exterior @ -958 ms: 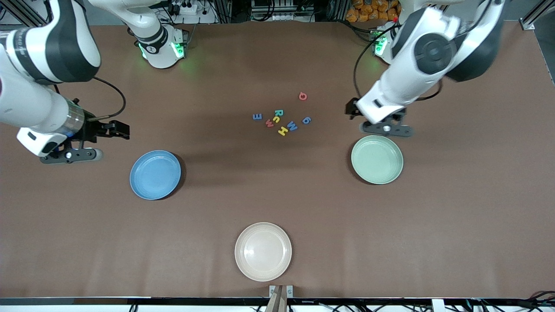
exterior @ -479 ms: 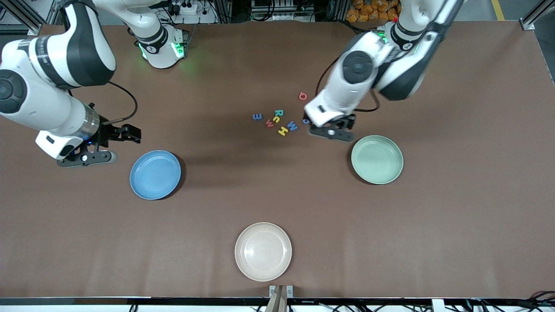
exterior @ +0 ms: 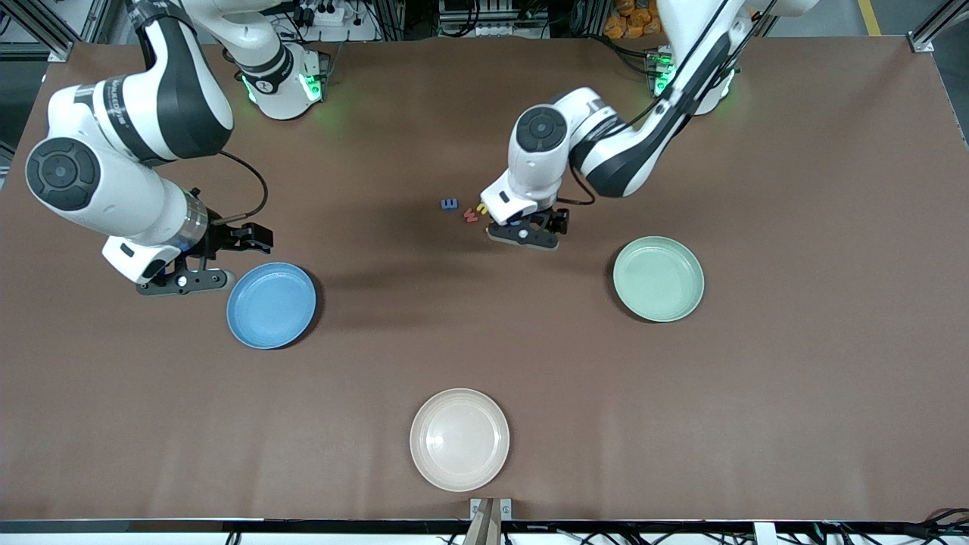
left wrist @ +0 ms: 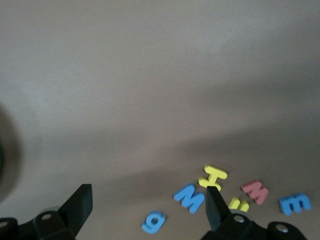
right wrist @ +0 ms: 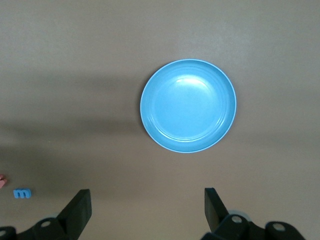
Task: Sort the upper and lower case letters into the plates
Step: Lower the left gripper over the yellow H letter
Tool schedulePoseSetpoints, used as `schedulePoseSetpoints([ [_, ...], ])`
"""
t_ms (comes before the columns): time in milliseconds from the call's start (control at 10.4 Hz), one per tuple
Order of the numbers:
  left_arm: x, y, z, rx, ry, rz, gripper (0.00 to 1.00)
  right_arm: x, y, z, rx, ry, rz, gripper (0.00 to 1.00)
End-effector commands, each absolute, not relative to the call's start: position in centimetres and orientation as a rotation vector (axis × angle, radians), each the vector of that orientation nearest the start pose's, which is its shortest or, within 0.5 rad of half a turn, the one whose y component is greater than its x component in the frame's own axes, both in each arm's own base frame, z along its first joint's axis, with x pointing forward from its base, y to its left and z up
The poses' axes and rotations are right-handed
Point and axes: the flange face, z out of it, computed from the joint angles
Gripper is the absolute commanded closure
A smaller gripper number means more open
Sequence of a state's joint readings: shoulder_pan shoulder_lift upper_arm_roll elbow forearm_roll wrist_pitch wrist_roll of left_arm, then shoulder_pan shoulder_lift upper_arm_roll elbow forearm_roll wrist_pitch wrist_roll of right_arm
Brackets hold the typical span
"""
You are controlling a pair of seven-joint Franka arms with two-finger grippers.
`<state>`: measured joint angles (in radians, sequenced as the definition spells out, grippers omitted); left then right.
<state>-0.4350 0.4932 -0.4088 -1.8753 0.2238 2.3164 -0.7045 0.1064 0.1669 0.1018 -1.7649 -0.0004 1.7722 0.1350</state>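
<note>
Several tiny letters lie in a cluster mid-table. In the front view only a blue m, a red letter and a yellow one show; my left arm hides the others. My left gripper is open over the cluster. Its wrist view shows a blue g and a blue M between the open fingers, with a yellow H, a red M and the blue m beside them. My right gripper is open and empty beside the blue plate. The pale green plate is empty.
A cream-white plate sits near the table's front edge, nearer the front camera than both other plates. The right wrist view shows the blue plate and the blue m on bare brown table.
My left arm has swung from beside the green plate to over the letter cluster, covering most letters. My right arm has moved closer to the blue plate.
</note>
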Motion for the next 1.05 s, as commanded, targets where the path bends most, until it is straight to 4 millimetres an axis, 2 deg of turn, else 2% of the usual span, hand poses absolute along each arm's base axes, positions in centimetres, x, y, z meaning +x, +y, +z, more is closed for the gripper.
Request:
schedulePoseSetpoints([
  [0,43.4,-47.7,24.1,-3.173,0.392,-0.012,0.00,57.9,13.1,44.8,-3.152,-0.048,0.253,0.00],
  [192,41.4,-49.5,21.8,-3.159,0.418,-0.033,0.00,57.9,13.2,44.7,-3.155,0.008,0.258,0.00],
  [383,41.8,-50.2,20.1,-3.105,0.457,-0.126,0.00,58.0,13.5,44.2,-3.155,0.018,0.262,0.00],
  [575,41.7,-51.2,19.6,-3.112,0.447,-0.128,0.00,57.8,13.6,44.3,-3.156,0.015,0.274,0.00],
  [958,40.9,-50.6,18.4,-3.091,0.466,-0.092,0.00,57.8,13.6,44.2,-3.156,0.015,0.279,0.00],
])
